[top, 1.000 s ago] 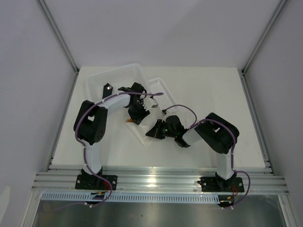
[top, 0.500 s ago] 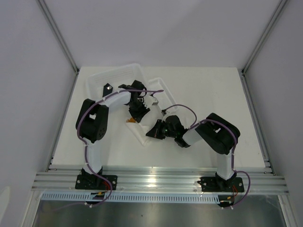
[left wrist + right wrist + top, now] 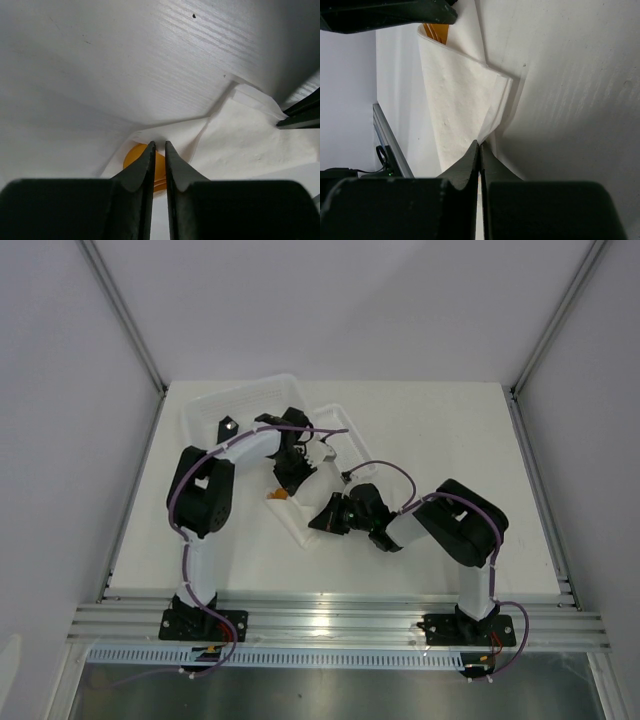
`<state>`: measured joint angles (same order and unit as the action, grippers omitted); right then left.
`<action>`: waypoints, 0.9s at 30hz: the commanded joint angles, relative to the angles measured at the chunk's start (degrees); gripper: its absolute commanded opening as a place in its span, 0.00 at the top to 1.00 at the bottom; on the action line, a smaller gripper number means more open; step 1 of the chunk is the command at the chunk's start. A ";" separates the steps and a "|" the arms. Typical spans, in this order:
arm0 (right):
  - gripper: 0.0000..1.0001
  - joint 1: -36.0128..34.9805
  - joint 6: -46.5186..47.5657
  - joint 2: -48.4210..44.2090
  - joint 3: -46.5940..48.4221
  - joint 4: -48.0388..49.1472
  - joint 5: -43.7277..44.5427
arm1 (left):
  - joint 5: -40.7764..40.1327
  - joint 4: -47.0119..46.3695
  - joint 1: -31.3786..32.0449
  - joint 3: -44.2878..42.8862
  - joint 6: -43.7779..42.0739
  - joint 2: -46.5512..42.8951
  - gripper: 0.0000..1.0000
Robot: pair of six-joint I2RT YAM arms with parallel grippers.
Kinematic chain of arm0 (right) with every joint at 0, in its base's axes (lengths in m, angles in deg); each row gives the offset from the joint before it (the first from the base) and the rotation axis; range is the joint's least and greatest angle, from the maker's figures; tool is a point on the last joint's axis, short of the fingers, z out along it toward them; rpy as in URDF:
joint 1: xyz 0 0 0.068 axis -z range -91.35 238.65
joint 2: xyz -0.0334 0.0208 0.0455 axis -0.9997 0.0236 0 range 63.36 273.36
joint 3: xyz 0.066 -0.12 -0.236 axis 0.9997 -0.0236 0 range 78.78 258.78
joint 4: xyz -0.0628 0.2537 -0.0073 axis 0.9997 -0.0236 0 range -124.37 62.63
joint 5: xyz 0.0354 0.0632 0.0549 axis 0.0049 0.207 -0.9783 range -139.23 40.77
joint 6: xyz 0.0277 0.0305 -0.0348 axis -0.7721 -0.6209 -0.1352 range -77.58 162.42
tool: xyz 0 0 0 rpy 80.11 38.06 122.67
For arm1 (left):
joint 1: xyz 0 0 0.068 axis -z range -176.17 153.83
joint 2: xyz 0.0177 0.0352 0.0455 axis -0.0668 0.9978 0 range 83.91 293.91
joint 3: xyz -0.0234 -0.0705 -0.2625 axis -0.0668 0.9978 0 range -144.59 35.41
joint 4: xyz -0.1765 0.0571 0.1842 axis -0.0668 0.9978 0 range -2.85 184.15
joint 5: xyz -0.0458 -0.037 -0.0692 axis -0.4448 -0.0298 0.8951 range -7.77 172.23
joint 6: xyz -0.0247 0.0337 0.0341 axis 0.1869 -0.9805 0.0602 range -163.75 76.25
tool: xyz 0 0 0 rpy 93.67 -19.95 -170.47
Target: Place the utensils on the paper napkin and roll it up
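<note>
The left arm has been swinging its elbow inward over the last second and the left gripper (image 3: 159,145) has been narrowing, while the right arm is staying where it was. The paper napkin (image 3: 240,145) is lying on the tabletop (image 3: 100,60) between the two grippers, folded over on itself, with its near part rising in a soft fold. The orange utensils (image 3: 134,156) are sitting inside that fold; a rounded orange end and orange fork tines are peeking out at the napkin's open end, just behind the left gripper's fingertips. Those fingers are standing almost together with a thin slit between them, their tips touching the napkin's folded edge; whether they are pinching the paper cannot be told. The right gripper (image 3: 479,144) is pressing its fingers tight together on the opposite end of the napkin, whose edge is running straight into the tips. Two white plastic trays (image 3: 240,400) are resting on the tabletop beyond the left arm.
</note>
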<state>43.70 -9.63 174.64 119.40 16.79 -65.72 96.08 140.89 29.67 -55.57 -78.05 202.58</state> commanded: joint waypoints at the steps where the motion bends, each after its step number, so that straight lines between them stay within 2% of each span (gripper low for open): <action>1: 1.00 -0.49 1.52 -1.68 0.07 -1.53 2.25 | -0.40 2.60 0.52 -2.97 0.55 1.03 0.86; 2: 1.00 -0.49 1.60 -1.68 0.16 -1.45 2.25 | -0.49 2.95 0.52 -3.15 0.64 1.12 0.89; 3: 1.00 -0.40 1.52 -1.77 0.16 -1.36 2.25 | -0.57 3.13 0.52 -3.24 0.56 1.12 0.97; 4: 1.00 -0.49 1.52 -1.86 0.25 -1.36 2.34 | -0.75 3.22 0.52 -3.24 0.64 1.21 0.99; 13: 1.00 -0.58 4.32 -4.23 1.04 -3.55 3.13 | -2.68 1.02 0.52 0.36 -0.76 -1.25 0.99; 20: 1.00 -0.84 5.74 -3.71 1.92 -3.47 1.11 | -0.31 -1.61 0.43 0.28 -0.85 -5.90 0.99; 27: 1.00 -1.98 5.12 -4.23 1.65 -3.82 0.67 | -1.45 -2.14 1.22 0.36 -2.42 -4.77 0.84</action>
<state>42.72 -5.35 172.30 119.75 12.90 -64.71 94.42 139.47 29.96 -54.91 -78.80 199.00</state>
